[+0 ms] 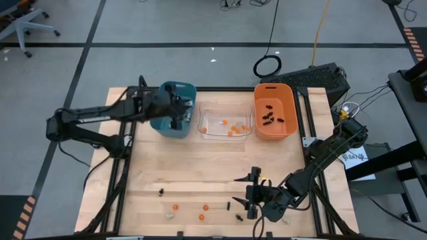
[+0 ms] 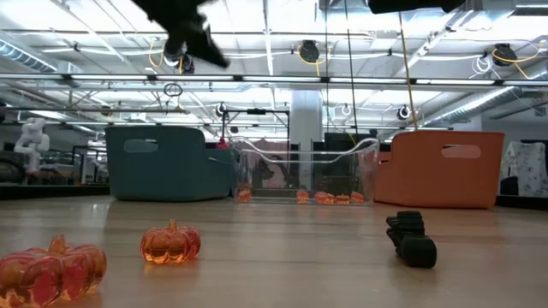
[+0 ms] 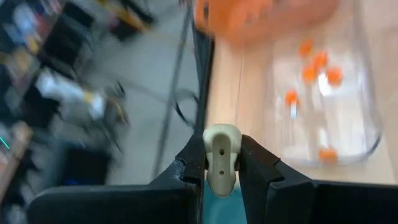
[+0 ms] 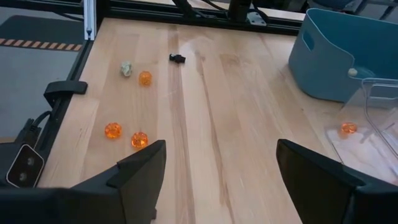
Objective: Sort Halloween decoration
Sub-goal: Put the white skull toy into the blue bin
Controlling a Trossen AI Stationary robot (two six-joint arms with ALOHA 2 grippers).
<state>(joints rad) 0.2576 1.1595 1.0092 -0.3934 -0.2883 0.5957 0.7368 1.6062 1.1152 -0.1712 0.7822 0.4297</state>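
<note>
Left gripper (image 3: 222, 163) jaws grasp a pale lump (image 3: 222, 155) above the teal bin (image 1: 175, 110); right gripper (image 1: 252, 193) jaws spread wide.

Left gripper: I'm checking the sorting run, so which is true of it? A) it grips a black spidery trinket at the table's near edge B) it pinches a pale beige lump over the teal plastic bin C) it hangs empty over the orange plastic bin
B: the left wrist view shows the left gripper clamped on a pale beige lump, and the high view puts it over the teal plastic bin.
</note>
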